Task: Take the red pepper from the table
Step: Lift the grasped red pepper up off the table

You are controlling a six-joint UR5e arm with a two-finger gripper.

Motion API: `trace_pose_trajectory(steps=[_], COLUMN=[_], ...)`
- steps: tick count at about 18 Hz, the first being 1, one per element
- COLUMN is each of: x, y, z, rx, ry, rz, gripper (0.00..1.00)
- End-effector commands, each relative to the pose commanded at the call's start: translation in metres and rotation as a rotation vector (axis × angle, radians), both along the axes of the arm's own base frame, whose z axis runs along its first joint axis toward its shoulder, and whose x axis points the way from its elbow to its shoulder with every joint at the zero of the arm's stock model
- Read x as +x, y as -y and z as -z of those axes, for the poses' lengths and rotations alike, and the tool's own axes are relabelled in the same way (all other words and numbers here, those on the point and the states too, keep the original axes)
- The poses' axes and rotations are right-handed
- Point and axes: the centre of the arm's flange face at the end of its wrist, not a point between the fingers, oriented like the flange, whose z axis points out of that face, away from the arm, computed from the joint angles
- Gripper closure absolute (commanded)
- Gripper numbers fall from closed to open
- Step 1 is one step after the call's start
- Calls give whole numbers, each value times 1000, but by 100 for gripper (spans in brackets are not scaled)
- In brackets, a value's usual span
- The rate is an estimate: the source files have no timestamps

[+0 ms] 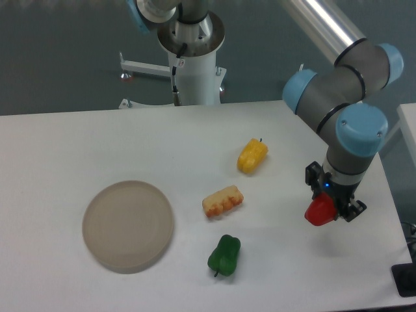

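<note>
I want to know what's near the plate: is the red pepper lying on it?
No, the red pepper sits between the gripper fingers at the table's right side, far from the bare plate.

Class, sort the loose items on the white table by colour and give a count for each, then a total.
Red: 1, the red pepper in the gripper
Yellow: 1, the yellow pepper
Green: 1, the green pepper
Orange-cream: 1, the ridged food piece
Beige: 1, the plate
Total: 5

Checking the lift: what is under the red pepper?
Bare table shows below the red pepper, held in the gripper. Its upper part is covered by the gripper.
</note>
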Motion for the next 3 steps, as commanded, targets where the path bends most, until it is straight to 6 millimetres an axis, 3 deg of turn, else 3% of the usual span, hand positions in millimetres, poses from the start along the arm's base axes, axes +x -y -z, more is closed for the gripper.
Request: trace_pose_trajectory(steps=[3], x=[1], y=[0], z=[0], rx=[5], ry=[4], rz=[1], gripper=[50])
